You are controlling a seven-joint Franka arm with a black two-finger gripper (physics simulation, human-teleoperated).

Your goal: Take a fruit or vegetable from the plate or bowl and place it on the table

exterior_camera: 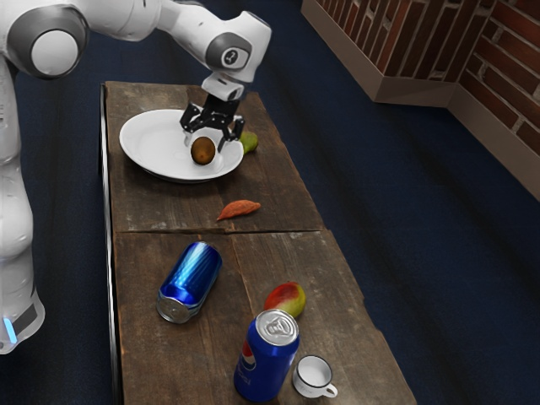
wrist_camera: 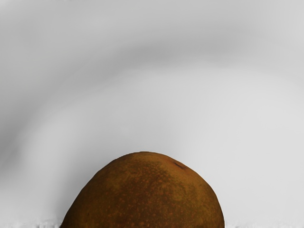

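My gripper (exterior_camera: 206, 142) is low over the white plate (exterior_camera: 142, 150), its two fingers spread apart with the brown round fruit (exterior_camera: 202, 152) between or just in front of them. A gap shows between the fruit and the finger toward the exterior view's right. In the wrist view the brown fruit (wrist_camera: 147, 197) rises large from the lower edge, with the pale plate (wrist_camera: 142, 109) behind it.
A green fruit (exterior_camera: 249, 142) lies beside the plate's rim. An orange-red pepper-like item (exterior_camera: 240, 208), a tipped blue can (exterior_camera: 191, 281), a red-yellow mango (exterior_camera: 286, 299), an upright Pepsi can (exterior_camera: 266, 359) and a white mug (exterior_camera: 313, 377) are on the wooden table (exterior_camera: 152, 211).
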